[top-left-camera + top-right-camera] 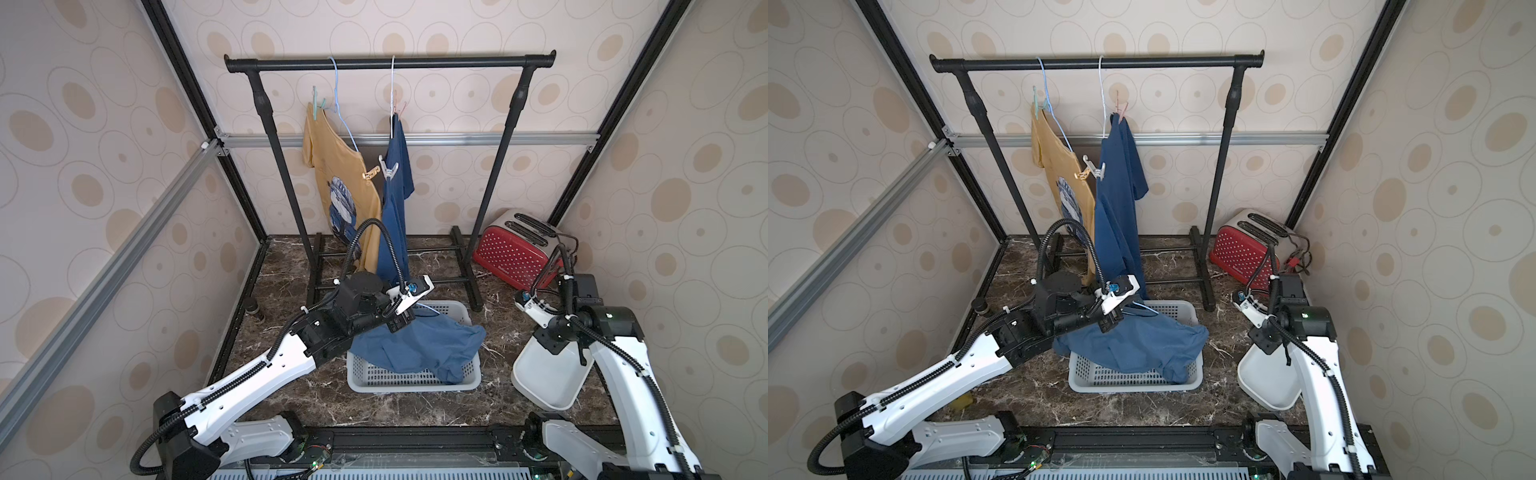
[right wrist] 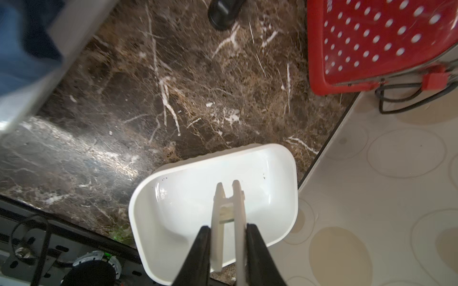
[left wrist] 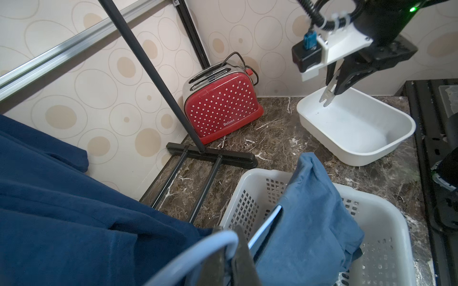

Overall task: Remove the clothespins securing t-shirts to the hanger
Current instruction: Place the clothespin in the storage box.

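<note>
Fingers [image 2: 202, 250] of the right gripper [image 2: 228, 226] pinch a white clothespin [image 2: 219, 210] between them, its tips poking out above the white tray [image 2: 183, 205]. The left gripper [image 3: 229, 237] is clamped on a pale blue hanger [image 3: 195, 250], blue t-shirt [image 3: 309, 210] draped into the basket [image 3: 386, 218].

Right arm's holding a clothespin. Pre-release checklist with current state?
1. Grip: right gripper jaws part open, holding white clothespin: ok.
2. Drop spot: white clothespin above white tray: ok.
3. Height above the tray floor: cannot tell.
4. Other arm: left gripper jaws shut on hanger, blue shirt draped into basket: ok.
5. Arms apart: ok.
6. Rack cleared: not ok; teal clothespin and yellow clothespin on yellow shirt, pink clothespin and pale clothespin on navy shirt.
</note>
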`<state>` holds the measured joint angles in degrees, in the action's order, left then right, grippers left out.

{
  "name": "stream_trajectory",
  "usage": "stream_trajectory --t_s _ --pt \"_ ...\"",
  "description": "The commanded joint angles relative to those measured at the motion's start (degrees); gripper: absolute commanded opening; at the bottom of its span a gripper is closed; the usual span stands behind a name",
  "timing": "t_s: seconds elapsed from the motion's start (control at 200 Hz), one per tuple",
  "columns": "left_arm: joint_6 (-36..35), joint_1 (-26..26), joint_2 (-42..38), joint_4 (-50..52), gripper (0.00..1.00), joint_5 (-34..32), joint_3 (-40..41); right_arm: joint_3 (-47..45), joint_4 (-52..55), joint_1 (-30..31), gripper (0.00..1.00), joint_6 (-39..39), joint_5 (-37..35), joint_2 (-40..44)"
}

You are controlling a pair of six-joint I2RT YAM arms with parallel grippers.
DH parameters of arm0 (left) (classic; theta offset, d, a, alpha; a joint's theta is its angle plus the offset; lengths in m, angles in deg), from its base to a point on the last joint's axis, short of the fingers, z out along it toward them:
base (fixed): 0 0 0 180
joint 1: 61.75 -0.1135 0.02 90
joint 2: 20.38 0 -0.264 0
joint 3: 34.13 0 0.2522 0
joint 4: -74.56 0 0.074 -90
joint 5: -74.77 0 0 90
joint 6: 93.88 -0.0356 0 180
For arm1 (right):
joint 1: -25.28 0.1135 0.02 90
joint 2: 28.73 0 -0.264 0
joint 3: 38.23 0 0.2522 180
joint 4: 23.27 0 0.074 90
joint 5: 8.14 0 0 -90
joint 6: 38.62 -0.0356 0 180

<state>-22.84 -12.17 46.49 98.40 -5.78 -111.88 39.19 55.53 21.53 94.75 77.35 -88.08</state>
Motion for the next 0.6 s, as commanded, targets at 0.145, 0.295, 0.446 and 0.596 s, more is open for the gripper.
stream_trajectory --t_s 0.145,0.295,0.446,0.596 --pt "-0.8 0.1 -0.5 -4.2 0.0 2.4 -0.9 -1.5 -4.9 -5.7 0.29 0.5 -5.8 -7.5" --pt "-0.8 0.1 -0.2 -4.6 0.0 3.1 -1.3 -4.2 -7.4 -9.2 0.31 0.2 -6.9 -10.4" --pt "-1.4 0.1 0.4 -4.0 0.0 3.2 -2.4 -7.0 -9.2 -10.8 0.37 0.2 -7.7 -11.7" --pt "-1.5 0.1 1.2 -3.8 0.0 3.7 -3.3 -9.7 -11.8 -12.0 0.41 -0.2 -7.6 -13.6"
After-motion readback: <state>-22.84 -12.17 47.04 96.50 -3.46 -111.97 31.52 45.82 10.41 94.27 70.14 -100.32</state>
